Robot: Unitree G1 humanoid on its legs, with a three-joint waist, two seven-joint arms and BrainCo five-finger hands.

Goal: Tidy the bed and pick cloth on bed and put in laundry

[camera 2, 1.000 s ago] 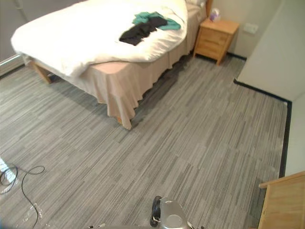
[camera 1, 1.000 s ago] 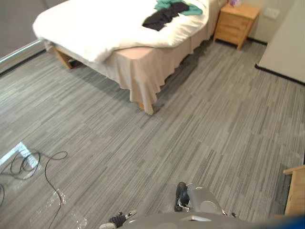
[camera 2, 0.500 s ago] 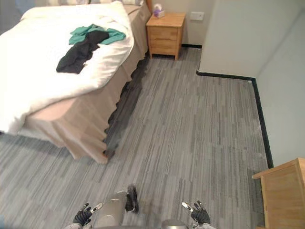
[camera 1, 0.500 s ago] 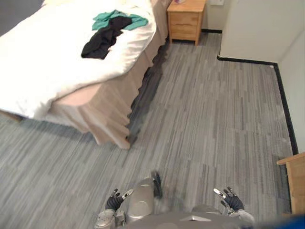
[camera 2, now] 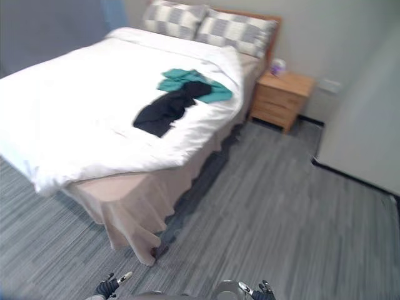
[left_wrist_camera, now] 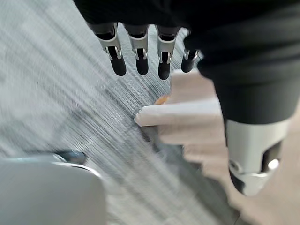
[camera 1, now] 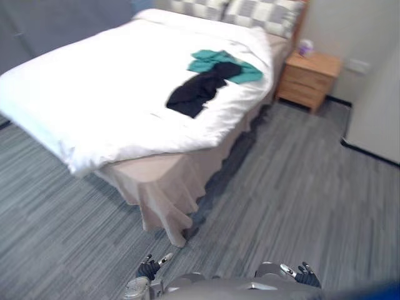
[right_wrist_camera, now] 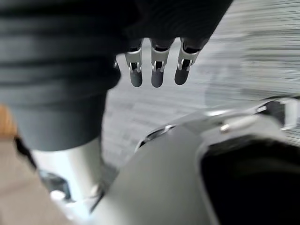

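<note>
Swung round since half a second ago, my head camera now takes in the whole white-quilted bed [camera 1: 94,119], where the crumpled black cloth [camera 1: 195,95] and the teal cloth [camera 1: 219,61] touching it lie well up the quilt, short of the checked pillows [camera 1: 250,12]. Left hand [camera 1: 149,269] and right hand [camera 1: 307,275] hang low over the grey carpet [camera 1: 300,187], fingers straight, holding nothing (only the right well apart from the bed). My worry: the draped beige bed skirt [camera 1: 164,203] juts nearest, and a hurried approach could catch it, or a short reach drag quilt instead of cloth.

My head's two eyes look down on the same bed [camera 1: 94,94] and floor [camera 1: 312,187], while wrist cameras peer closely past my left hand [left_wrist_camera: 140,56] and right hand [right_wrist_camera: 157,70] floorward.
</note>
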